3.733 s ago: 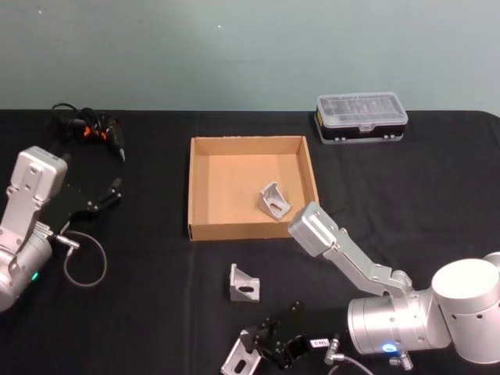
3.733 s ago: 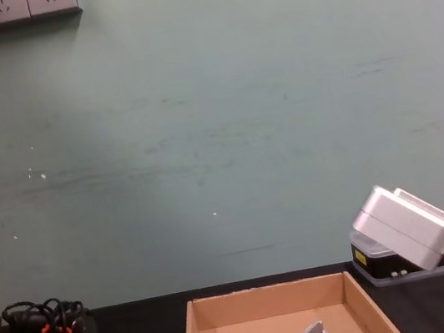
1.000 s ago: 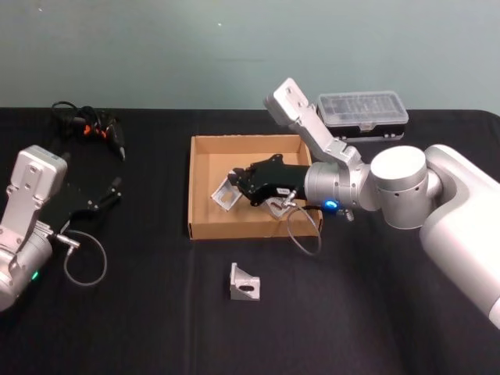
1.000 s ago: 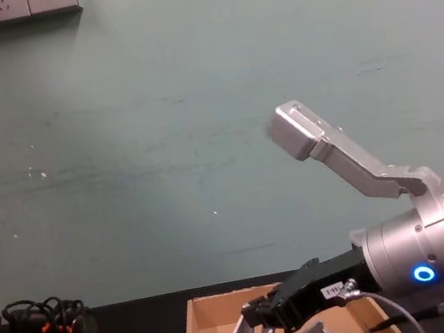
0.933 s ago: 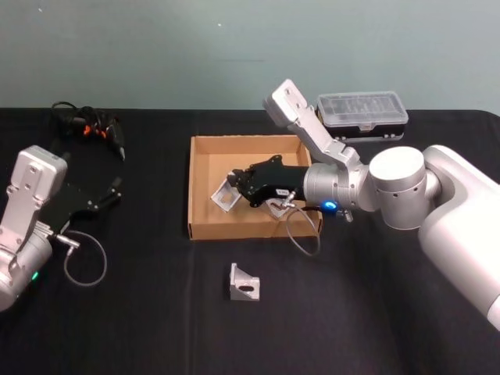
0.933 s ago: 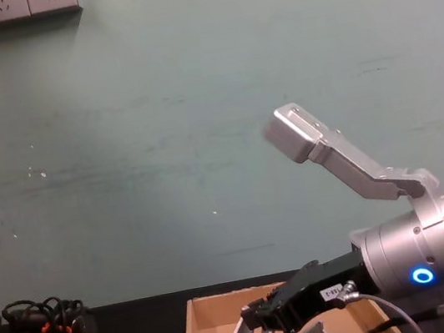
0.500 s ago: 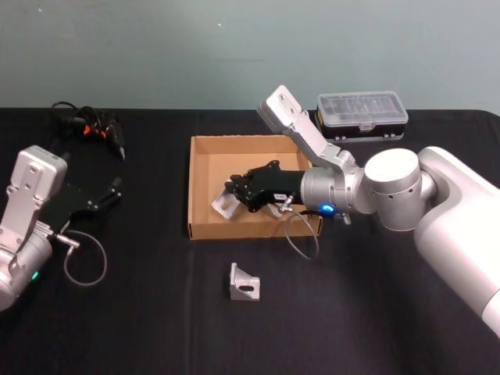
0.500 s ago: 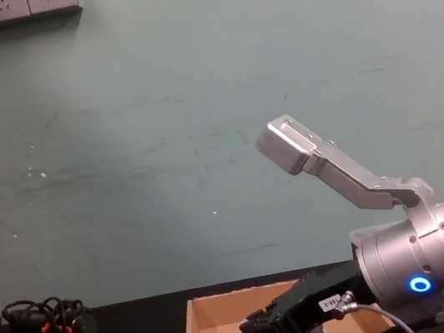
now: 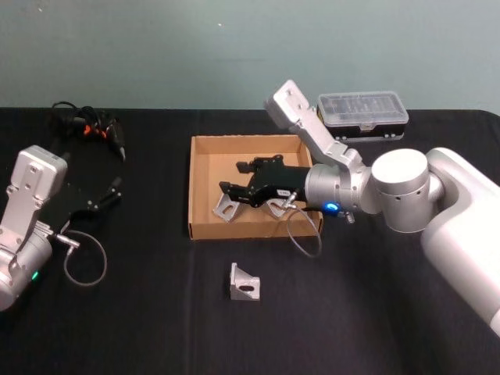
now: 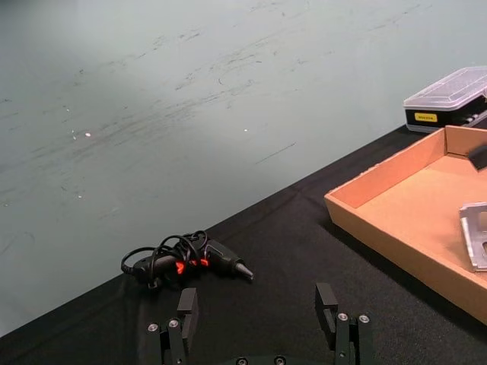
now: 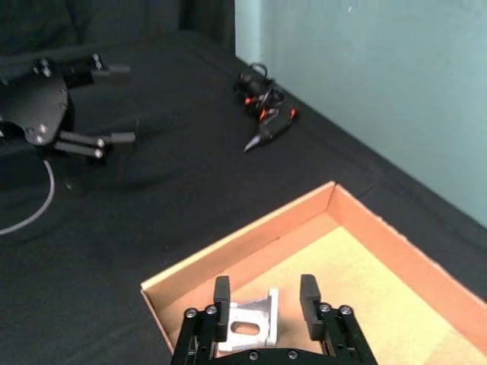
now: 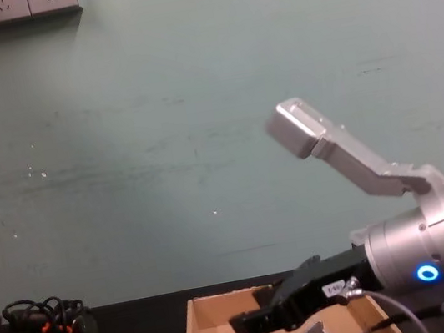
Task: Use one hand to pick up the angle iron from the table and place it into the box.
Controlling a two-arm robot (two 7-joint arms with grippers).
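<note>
The right gripper – black-fingered, on a silver-grey arm – hovers over the shallow tan cardboard box, fingers spread and holding nothing. Below and between them a grey metal angle iron rests on the box floor near the front left corner, released. A second angle iron sits in the box, partly hidden by the gripper; a third angle iron stands on the matte black table in front of the box. The left gripper is parked at the table's left side, fingers apart.
</note>
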